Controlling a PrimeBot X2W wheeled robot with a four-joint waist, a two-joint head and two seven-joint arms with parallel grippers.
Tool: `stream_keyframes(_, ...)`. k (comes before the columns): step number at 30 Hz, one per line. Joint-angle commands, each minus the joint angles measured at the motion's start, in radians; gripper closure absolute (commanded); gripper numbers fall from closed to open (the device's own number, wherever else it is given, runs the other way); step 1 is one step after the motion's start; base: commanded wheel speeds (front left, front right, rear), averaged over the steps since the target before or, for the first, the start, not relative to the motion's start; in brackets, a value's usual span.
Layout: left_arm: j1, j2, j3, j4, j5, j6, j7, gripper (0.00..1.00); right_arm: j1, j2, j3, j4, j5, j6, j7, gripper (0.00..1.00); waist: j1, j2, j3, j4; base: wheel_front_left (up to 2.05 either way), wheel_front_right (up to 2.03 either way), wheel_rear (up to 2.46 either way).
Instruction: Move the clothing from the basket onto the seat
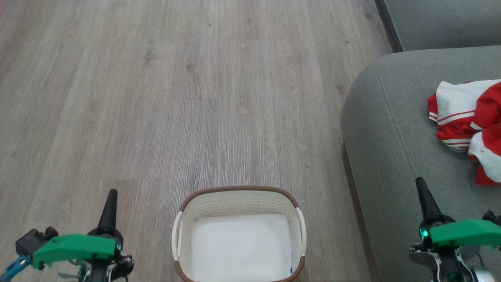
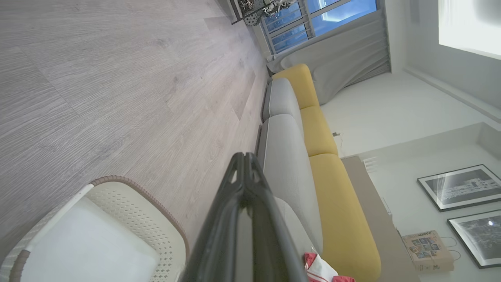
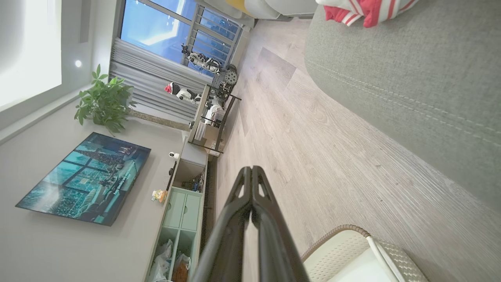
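The red and white clothing [image 1: 469, 125] lies in a heap on the grey-green seat [image 1: 387, 149] at the right. In the wrist views the clothing [image 2: 323, 270] [image 3: 364, 8] sits on that same seat [image 2: 285, 164] [image 3: 411, 78]. The cream basket [image 1: 238, 199] stands on the floor at bottom centre, holding just a flat white sheet [image 1: 240, 246]. My left gripper [image 1: 111, 192] is shut and empty, left of the basket [image 2: 137, 203]. Over the seat's front part, my right gripper [image 1: 419, 181] is shut and empty, well short of the clothing.
Grey wood floor [image 1: 176, 98] stretches ahead and to the left. A second sofa section [image 1: 442, 23] stands at the far right. The sofa has yellow back cushions [image 2: 336, 203]. A TV wall, a low cabinet [image 3: 184, 203] and a plant [image 3: 103, 102] stand across the room.
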Motion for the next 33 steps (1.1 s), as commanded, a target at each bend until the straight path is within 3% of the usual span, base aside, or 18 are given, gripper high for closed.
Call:
stream_keyframes(1, -0.058, 0.003, 0.042, -0.028, -0.031, -0.008, 0.009, 1.0, -0.057, 0.0, 0.009, -0.028, 0.032, 0.0, 0.011, 1.0, 0.0, 0.0, 0.0, -0.001, 0.0, 0.0, 0.0)
stream_keyframes(33, -0.102, -0.036, 0.117, -0.014, -0.341, -0.04, 0.098, 1.0, -0.107, 0.026, -0.019, 0.012, 0.343, 0.0, 0.09, 1.0, 0.0, 0.0, 0.008, -0.012, 0.0, 0.0, 0.0)
